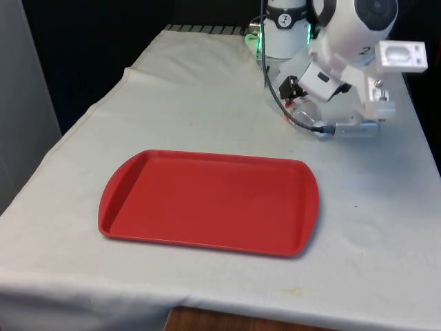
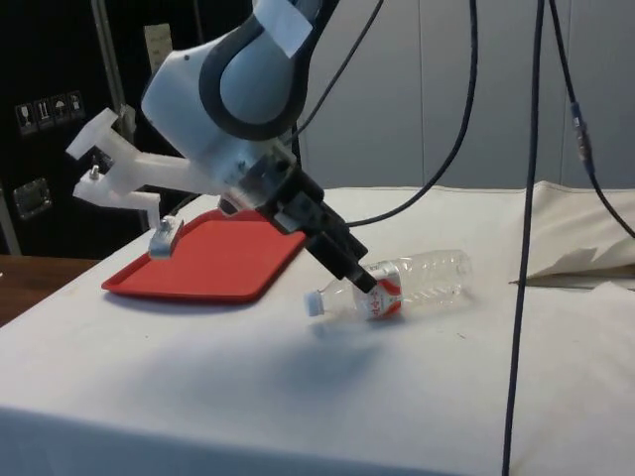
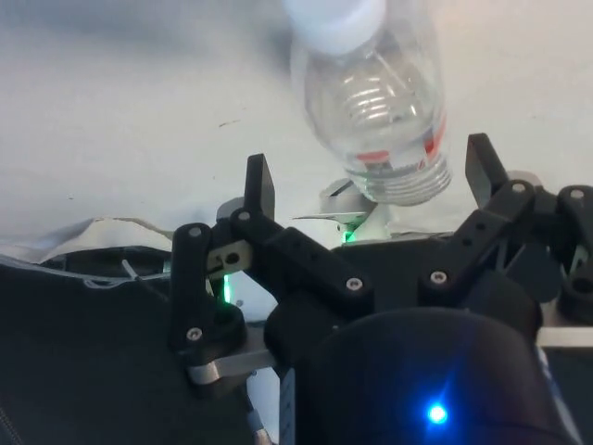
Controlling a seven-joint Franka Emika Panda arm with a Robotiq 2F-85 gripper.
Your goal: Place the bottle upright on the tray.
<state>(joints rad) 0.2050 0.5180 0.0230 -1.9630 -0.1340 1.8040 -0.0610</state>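
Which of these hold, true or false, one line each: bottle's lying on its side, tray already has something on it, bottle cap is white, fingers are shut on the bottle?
1. The bottle lies on its side on the white cloth. True.
2. The red tray already has something on it. False: its surface is bare.
3. The bottle's cap is white. True.
4. The gripper is shut on the bottle. False: the wrist view shows the fingers spread wide, the bottle between them and gaps on both sides.

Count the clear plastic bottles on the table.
1: a clear plastic bottle with a white cap lies on its side on the white cloth, beside the red tray.
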